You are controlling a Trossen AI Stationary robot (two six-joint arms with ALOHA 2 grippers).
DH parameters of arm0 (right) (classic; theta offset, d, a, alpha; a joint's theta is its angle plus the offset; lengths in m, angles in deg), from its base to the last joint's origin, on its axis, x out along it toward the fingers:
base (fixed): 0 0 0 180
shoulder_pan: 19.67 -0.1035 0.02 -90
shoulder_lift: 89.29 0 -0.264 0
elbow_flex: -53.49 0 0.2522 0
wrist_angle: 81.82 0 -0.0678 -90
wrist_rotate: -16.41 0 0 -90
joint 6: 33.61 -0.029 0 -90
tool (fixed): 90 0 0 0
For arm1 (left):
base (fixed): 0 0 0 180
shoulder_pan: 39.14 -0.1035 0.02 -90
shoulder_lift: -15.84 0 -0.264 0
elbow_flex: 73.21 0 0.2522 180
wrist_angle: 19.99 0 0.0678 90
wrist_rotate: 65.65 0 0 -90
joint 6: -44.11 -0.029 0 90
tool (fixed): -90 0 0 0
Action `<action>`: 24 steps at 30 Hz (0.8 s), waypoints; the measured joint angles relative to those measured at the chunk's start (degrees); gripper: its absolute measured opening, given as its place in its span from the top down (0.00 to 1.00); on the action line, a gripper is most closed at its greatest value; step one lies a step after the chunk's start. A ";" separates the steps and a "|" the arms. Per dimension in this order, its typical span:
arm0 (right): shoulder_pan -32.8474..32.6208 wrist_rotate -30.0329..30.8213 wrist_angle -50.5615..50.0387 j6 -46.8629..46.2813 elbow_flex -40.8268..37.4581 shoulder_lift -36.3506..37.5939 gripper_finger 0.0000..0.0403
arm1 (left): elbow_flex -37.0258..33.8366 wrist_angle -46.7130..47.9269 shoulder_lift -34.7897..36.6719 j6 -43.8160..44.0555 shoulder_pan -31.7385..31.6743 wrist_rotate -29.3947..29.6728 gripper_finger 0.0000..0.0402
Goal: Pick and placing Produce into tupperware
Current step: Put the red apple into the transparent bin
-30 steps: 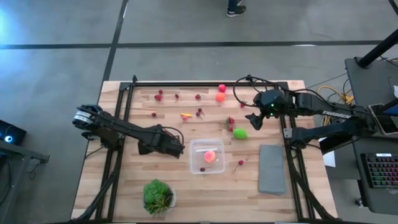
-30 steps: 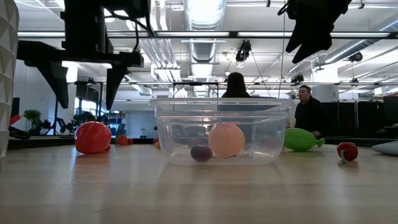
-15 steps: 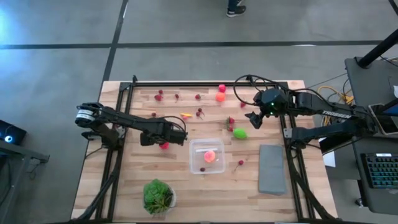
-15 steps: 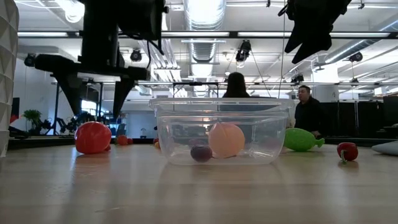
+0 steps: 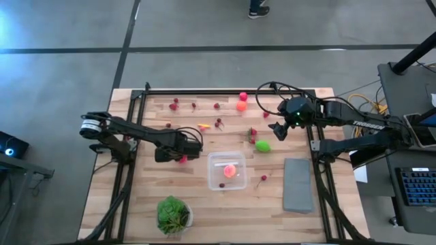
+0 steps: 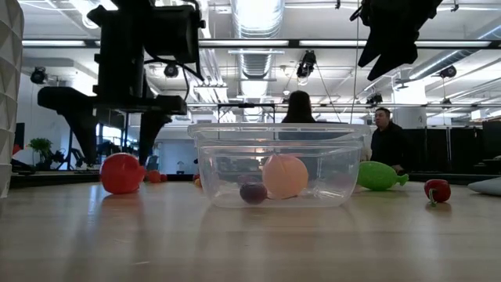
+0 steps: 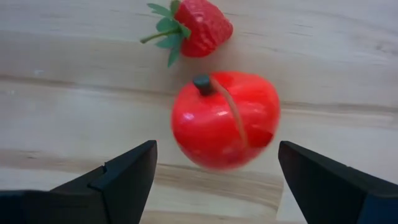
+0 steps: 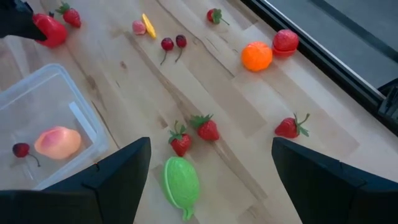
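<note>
Beside the clear tupperware [image 5: 226, 171], on the side of the left arm, the left gripper [image 5: 178, 156] has come lower in the last second and now stands over a red apple [image 7: 225, 118] that lies on the bench [image 5: 225, 211], its jaws spread wide to either side of the fruit and holding nothing. A second ago it hung higher and covered the apple from above; half a second ago it no longer fully covered it. That reads as the approach to a grasp, with the apple probably next to go into the tupperware. The right gripper [image 5: 278, 129] has not moved; it hangs near the back of the bench, jaws wide and empty. The tupperware sits at mid-bench and holds two pieces: one peach-coloured fruit [image 6: 284, 175] and one dark cherry [image 6: 252, 193]. Out on the bench, the counts that can be made are one red apple, one strawberry [image 7: 198, 27] just behind it, one lime-green piece [image 5: 262, 145], one orange [image 8: 257, 56], one yellow piece [image 8: 149, 25], and roughly a dozen small red berries and cherries, too small to count exactly.
</note>
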 joint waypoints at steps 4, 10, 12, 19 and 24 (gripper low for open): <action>0.00 0.00 -0.01 -1.00 0.00 0.00 0.19 | -0.10 -0.04 -0.08 -0.03 0.00 0.08 0.20; 0.00 0.00 -0.02 -1.09 0.00 0.00 0.19 | -1.46 -0.66 -0.11 -0.02 -0.15 1.18 0.20; 0.00 0.00 -0.02 -1.07 0.00 0.00 0.19 | -2.23 -1.71 -0.11 0.02 -0.15 1.18 0.20; 0.00 0.00 -0.02 -1.07 0.00 0.00 0.19 | -3.49 -5.28 -0.17 0.06 -0.15 0.22 0.20; 0.00 0.00 -0.02 -1.07 0.00 0.00 0.19 | -3.52 -5.17 -0.17 0.08 -0.15 0.21 0.20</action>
